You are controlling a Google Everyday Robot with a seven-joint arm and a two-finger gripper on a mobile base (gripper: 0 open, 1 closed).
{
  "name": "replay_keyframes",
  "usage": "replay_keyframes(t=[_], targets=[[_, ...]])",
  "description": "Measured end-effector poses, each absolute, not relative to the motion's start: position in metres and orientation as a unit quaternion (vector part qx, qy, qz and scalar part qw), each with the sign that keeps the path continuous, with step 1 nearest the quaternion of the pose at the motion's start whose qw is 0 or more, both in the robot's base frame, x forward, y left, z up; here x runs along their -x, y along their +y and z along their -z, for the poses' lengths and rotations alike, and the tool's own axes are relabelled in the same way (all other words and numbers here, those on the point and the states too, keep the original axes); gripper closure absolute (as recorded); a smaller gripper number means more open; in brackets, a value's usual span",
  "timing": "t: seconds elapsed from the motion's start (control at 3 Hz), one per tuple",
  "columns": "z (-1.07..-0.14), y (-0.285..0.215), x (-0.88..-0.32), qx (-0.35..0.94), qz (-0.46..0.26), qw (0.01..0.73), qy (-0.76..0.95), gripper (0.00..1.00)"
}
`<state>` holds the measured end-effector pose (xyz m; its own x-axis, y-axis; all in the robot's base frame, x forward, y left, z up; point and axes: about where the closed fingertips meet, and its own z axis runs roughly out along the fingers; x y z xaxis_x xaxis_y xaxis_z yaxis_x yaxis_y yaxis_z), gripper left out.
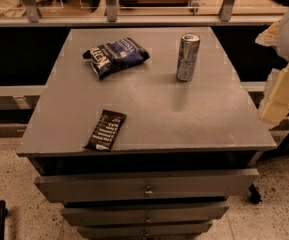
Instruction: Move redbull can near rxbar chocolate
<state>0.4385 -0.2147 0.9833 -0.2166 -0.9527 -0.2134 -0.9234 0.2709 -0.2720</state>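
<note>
While gripper (278,100) hovers right, silver-blue redbull can (188,57) stands.

Silver-blue redbull can (188,57), black white-lettered rxbar chocolate (105,130), cream gripper (279,101) at right edge.

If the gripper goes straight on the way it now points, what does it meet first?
The gripper, at the right margin, seems to point down-left; probably the right edge of the table first, not the redbull can. Depth is unclear.

grey table top (184,119) | redbull can (188,56) upright, back-right | snack bag (115,56) back-left | rxbar chocolate (105,130) front-left | jaws beyond right edge
</note>
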Motion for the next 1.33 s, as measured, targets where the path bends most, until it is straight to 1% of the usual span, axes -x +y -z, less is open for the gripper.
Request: replay_keyframes(t=[0.33, 0.67, 1.0, 1.33], targets=[[-0.983, -0.215, -0.438, 0.602, 0.043, 0.170, 0.779, 0.00], [-0.996, -0.210, -0.463, 0.605, 0.040, 0.202, 0.769, 0.00], [-1.008, -0.193, -0.521, 0.606, 0.027, 0.261, 0.751, 0.00], [-1.007, -0.182, -0.564, 0.598, 0.012, 0.300, 0.743, 0.00]])
